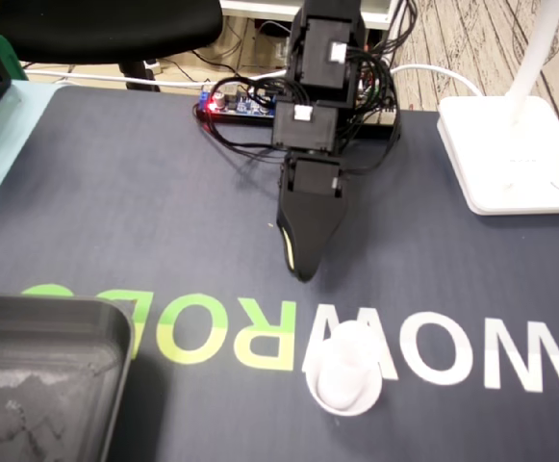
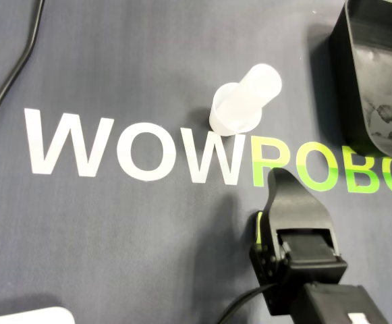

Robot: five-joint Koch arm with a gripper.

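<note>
arm pose: the arm comes in from the far edge of the bench in the fixed view, over the dark WOWROBO mat (image 1: 115,212). The upper links stack pretty much straight up, and the wrist tips the gripper (image 1: 301,272) down and towards the near edge.
tip: it hangs low over the mat just behind the lettering, around the green R in the overhead view (image 2: 281,174).
task thing: a white plastic cylinder (image 1: 344,371) with a wider collar at one end.
where: it's on the last W of WOW, close to the mat's near edge in the fixed view.
axis: it stands on the collar with its long axis up and the narrow rounded end on top. The lean in the overhead view (image 2: 246,100) looks like camera angle.
jaws: only one black tip shows in both views, with a yellow-green strip down one side, so honestly can't tell released or clenched. They're holding nothing and are near the cylinder but clear of it.
other stuff: a black tray (image 1: 38,385) sits at the near left corner and a white lamp base (image 1: 510,154) at the far right.
</note>
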